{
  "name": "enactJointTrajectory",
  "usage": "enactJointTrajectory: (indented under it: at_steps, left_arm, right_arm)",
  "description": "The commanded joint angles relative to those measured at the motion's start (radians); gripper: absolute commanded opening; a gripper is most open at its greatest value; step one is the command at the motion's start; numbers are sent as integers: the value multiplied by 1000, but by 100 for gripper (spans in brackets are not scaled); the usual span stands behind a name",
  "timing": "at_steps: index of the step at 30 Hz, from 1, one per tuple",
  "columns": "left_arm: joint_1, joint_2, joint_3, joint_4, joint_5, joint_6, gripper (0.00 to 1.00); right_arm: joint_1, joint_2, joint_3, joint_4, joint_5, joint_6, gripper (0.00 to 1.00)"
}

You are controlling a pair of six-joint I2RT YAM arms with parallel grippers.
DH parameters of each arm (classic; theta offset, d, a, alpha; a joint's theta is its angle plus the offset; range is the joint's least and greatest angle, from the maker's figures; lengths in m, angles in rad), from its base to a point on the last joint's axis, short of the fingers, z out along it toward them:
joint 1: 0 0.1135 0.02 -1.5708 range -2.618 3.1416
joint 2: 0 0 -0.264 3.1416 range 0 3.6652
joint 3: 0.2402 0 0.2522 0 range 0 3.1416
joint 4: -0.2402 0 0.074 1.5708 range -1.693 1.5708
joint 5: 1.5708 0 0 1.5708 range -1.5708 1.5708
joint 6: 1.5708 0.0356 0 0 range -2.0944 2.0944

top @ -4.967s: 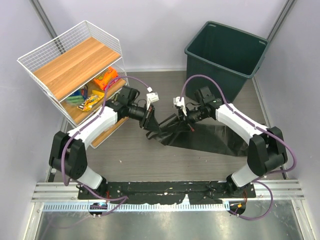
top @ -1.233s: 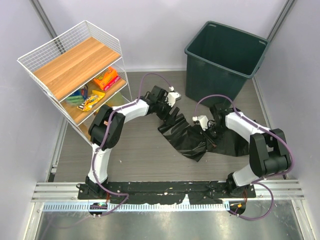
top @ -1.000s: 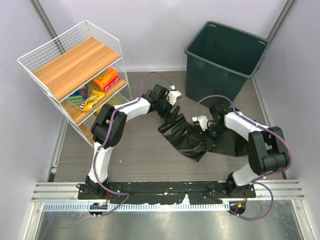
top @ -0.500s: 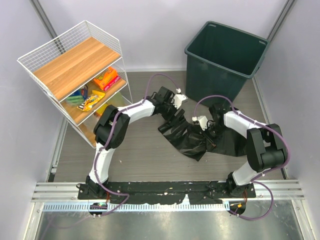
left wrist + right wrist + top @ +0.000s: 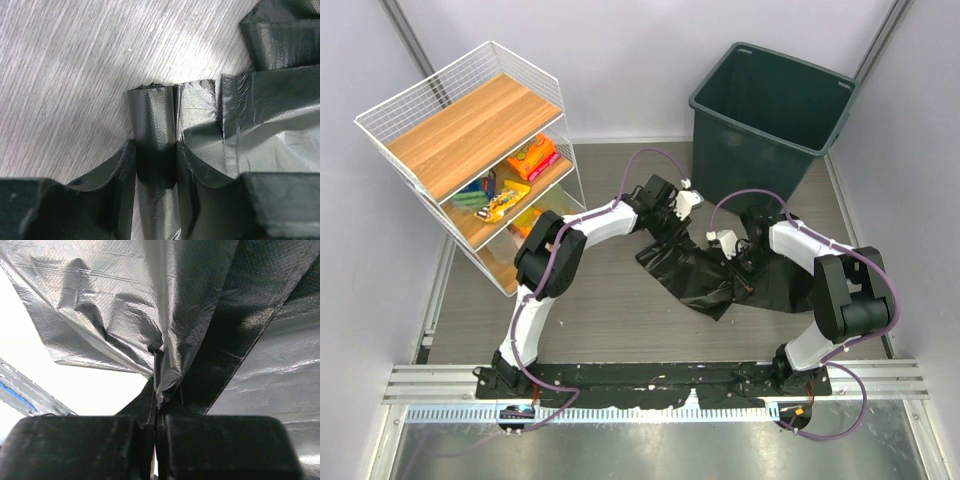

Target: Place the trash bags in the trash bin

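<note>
Here the left claw clamps a folded strip of the trash bags, the right claw pinches their film; the trash bin stands at the far-right corner of the worktop.

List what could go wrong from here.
1. The left claw pinches only a narrow folded strip of the trash bag; it may slip out on lifting.
2. The right claw grips thin film, which could tear if the arms pull apart.
3. The bag sprawls wide and may snag the trash bin rim.
</note>
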Motion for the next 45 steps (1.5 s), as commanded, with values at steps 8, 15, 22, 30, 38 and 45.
enactJointTrajectory:
  at_steps: [8, 15, 22, 30, 38, 45]
  left_arm:
    - [8, -29, -62, -73, 18, -16, 0]
    - [76, -186, -177, 23, 186, -73, 0]
    - [105, -364, -314, 115, 308, -90, 0]
    - [104, -468, -364, 138, 329, -122, 0]
    - [104, -517, -386, 128, 345, -113, 0]
    - [103, -540, -384, 134, 354, -133, 0]
  right_arm:
    - [-8, -46, 12, 9, -14, 2, 1]
    - [-8, -47, 96, -42, -109, -14, 20]
    - [-9, -6, 225, -102, -251, -35, 46]
    - [70, 83, 378, -90, -379, -18, 77]
    - [89, 173, 432, -57, -474, -67, 85]
    - [152, 215, 392, 13, -545, -79, 86]
